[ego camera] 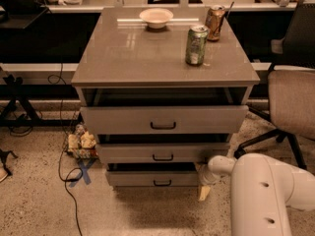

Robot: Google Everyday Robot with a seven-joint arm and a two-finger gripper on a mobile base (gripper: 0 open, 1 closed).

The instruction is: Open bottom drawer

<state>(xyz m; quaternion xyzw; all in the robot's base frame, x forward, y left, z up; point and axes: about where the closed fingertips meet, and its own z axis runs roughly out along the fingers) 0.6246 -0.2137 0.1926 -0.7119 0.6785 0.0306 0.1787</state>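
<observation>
– Where is the bottom drawer [133,179]?

– At six o'clock on the cabinet [147,53], the lowest of three fronts, right under the middle drawer [125,154].

– How does it look?

– Grey-beige, with the narrowest and shallowest front. A small black bar handle [162,183] sits at its centre, and a dark slit runs above its top edge.

– And the gripper [203,191]?

– At four o'clock from that front, just beside its right end and low near the floor [39,205]. It is open.
</observation>
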